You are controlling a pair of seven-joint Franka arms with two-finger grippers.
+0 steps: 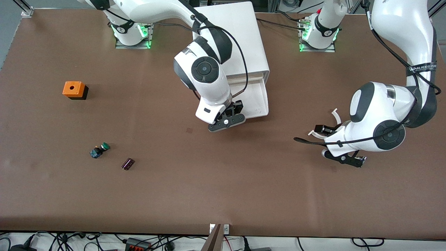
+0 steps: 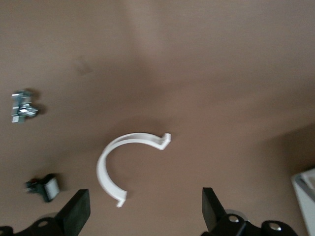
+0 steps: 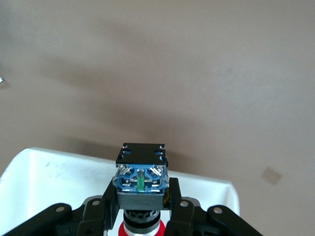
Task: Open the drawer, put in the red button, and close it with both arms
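Carrying the red button point(image 3: 141, 227), the right gripper point(image 1: 227, 119) hangs over the front edge of the pulled-out drawer point(image 1: 259, 101), fingers clenched on the button's black and blue body, cap toward the wrist. The button looks small, light and rigid, its smooth plastic sides likely slippery, so a hold across the square body seems right. The left gripper point(image 2: 142, 211) hovers, fingers spread and empty, over a white clip point(image 2: 123, 162) toward the left arm's end of the table; that arm is moving. Well apart toward the right arm's end lie a green button point(image 1: 99, 150), a dark part point(image 1: 128, 164) and an orange box point(image 1: 74, 89). Nothing blocks the tray.
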